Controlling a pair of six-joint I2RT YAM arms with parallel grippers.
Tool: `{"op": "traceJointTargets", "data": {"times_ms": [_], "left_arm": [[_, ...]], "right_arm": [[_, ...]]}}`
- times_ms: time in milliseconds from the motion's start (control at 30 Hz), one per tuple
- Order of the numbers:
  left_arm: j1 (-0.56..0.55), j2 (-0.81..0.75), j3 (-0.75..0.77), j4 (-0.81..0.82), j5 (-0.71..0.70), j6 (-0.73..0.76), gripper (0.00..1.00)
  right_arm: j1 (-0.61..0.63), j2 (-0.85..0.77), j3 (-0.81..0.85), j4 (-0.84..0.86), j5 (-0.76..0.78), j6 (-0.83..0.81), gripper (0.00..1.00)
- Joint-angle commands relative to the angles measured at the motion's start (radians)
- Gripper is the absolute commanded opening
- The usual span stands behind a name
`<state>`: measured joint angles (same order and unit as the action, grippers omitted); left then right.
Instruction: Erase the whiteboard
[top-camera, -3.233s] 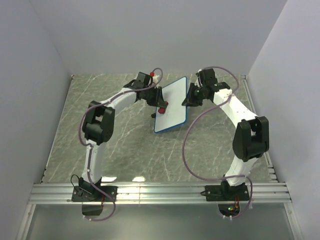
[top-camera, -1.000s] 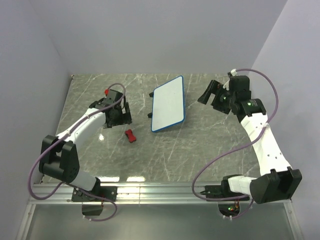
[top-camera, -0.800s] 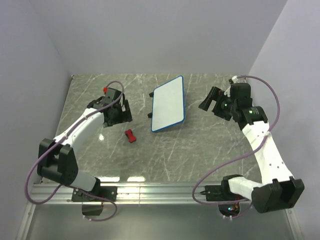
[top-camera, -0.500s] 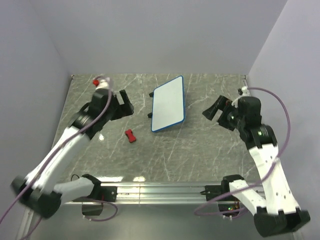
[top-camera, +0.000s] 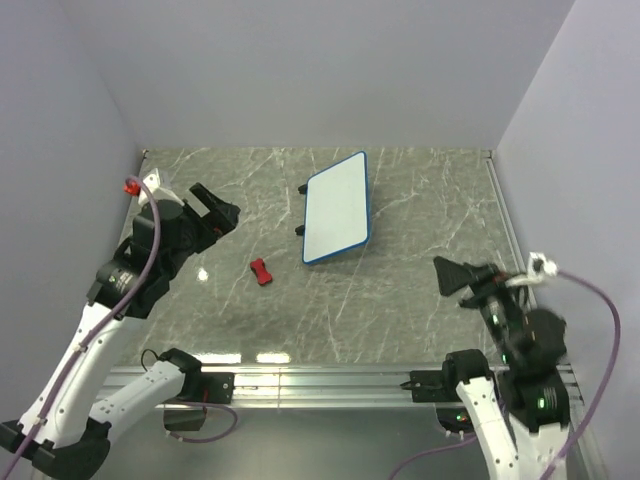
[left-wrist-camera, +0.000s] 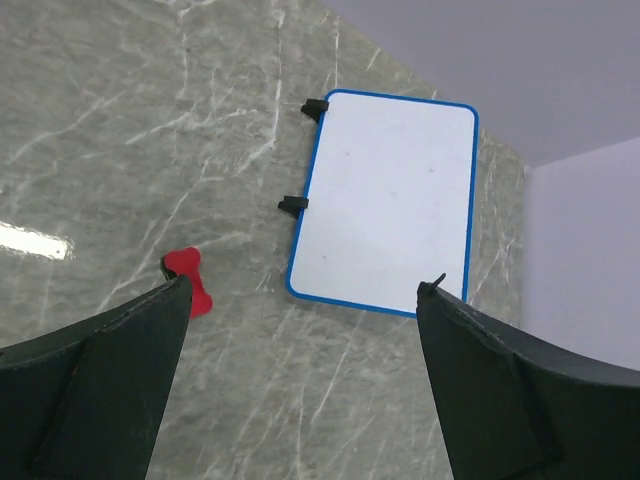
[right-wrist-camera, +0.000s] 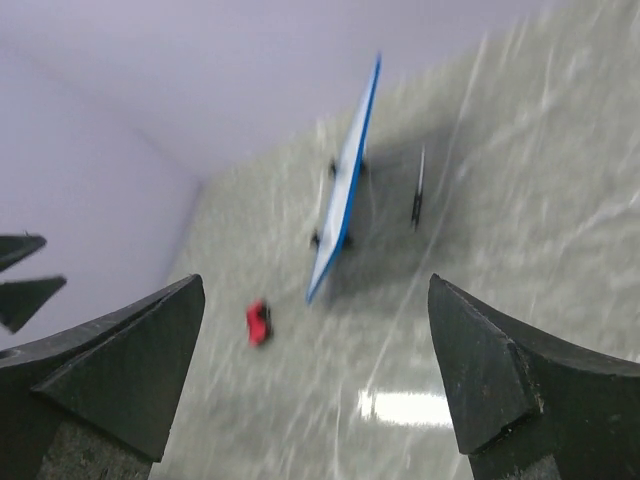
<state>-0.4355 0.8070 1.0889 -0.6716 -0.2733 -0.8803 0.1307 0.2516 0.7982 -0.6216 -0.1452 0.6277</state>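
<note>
The board (top-camera: 338, 208) looks clean; left gripper (top-camera: 218, 210) and right gripper (top-camera: 452, 277) gape wide, empty.
A low arm swing could knock the block (top-camera: 260, 271) lying near-left of it, or shove the board.

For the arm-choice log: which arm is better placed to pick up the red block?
Left. The red block lies left of the whiteboard, nearer the open left claw; the right claw sits back near its base, farther off.

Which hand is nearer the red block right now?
Left. The left hand hangs left of and beyond the red block; the right hand sits far off to its right.
</note>
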Motion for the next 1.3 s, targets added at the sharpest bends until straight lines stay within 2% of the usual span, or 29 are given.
{"op": "traceJointTargets", "data": {"times_ms": [0,100,233,400,633,767,867,1067,1267], "left_arm": [[0.000,0.035,0.172,-0.141,-0.003,0.099,0.99],[-0.002,0.078,0.229,-0.164,0.054,0.109,1.00],[-0.003,0.090,0.212,-0.122,0.094,0.096,0.99],[-0.005,0.089,0.224,-0.098,0.094,0.109,0.99],[-0.006,0.103,0.316,-0.298,0.013,0.173,0.99],[-0.006,0.012,0.257,-0.394,-0.038,0.173,0.99],[-0.006,-0.066,0.220,-0.479,-0.055,0.167,0.99],[-0.005,-0.213,0.161,-0.526,0.012,0.198,0.99],[-0.009,-0.281,0.123,-0.548,0.040,0.234,0.99]], "right_arm": [[0.004,-0.226,-0.086,0.141,0.174,-0.017,0.99],[0.004,-0.379,-0.122,0.149,0.232,-0.045,0.99],[0.004,-0.370,-0.079,0.031,0.265,-0.017,0.99],[0.003,-0.362,-0.070,0.014,0.265,0.044,0.99],[0.003,-0.368,-0.073,-0.082,0.193,0.055,0.99],[0.003,-0.345,-0.051,-0.176,0.174,-0.035,0.99],[0.004,-0.315,-0.015,-0.233,0.174,-0.040,0.99],[0.003,-0.305,-0.007,-0.256,0.174,0.111,1.00],[-0.005,-0.314,-0.086,-0.305,0.081,0.292,1.00]]}}
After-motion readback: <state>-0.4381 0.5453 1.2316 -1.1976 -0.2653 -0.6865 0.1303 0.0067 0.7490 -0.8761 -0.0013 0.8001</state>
